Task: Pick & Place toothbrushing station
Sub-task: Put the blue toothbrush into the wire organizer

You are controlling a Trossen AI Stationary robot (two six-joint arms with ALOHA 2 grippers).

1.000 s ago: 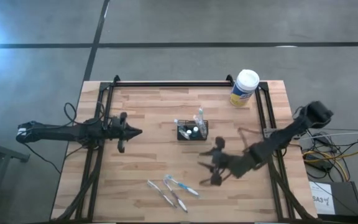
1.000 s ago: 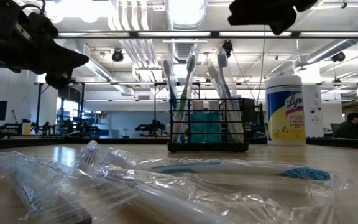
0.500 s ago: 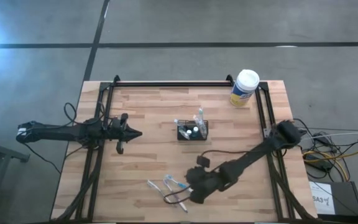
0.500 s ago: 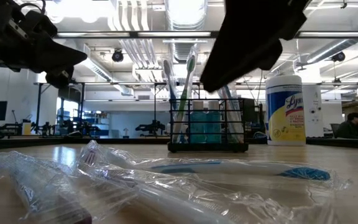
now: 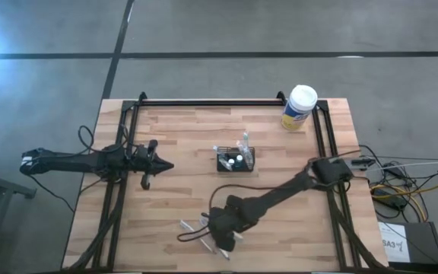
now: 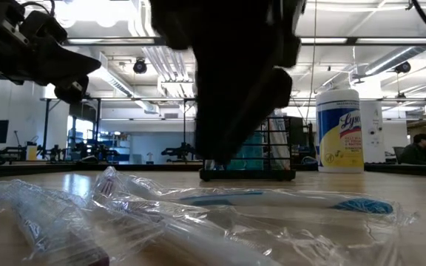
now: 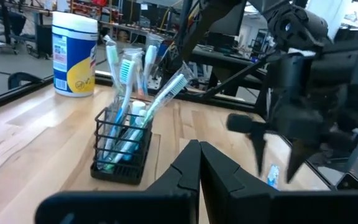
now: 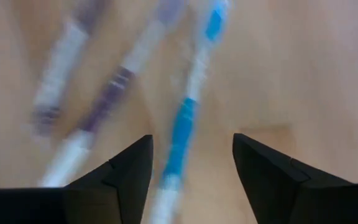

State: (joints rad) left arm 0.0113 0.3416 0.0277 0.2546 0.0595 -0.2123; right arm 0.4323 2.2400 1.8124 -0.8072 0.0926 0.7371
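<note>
**Toothbrushing station at mid-table, right gripper over the wrapped brushes**

Toothbrushing station, a small black wire caddy point(image 5: 236, 160) holding several upright toothbrushes, stands near the middle of the light wooden plank table point(image 5: 173, 198), touched by neither arm

Nearest the front edge lie the loose toothbrushes in clear plastic wrap point(image 6: 272, 201), one with a blue and white handle point(image 8: 182, 134) and two with purple markings beside it. The right gripper point(image 5: 220, 226) hangs low directly over them, its dark arm stretched diagonally across the table from the right side; the two dark fingers point(image 8: 120, 171) are spread apart with the blue-handled brush showing between them, and nothing is gripped. In the low view this arm is a dark mass in front of part of the caddy

Farther back, at the left edge, the left gripper point(image 5: 158, 162) waits above the table, pointing toward the caddy, its fingers point(image 7: 194, 165) pressed together and empty

At the far right corner stands a yellow canister with a white lid point(image 5: 299, 107); its label reads "Lys", the rest turned out of sight

Beyond the table is grey floor with dark seams, and a bright workshop with ceiling ducts, strip lights and workbenches. A person point(image 6: 420, 150) sits at the far right
</note>
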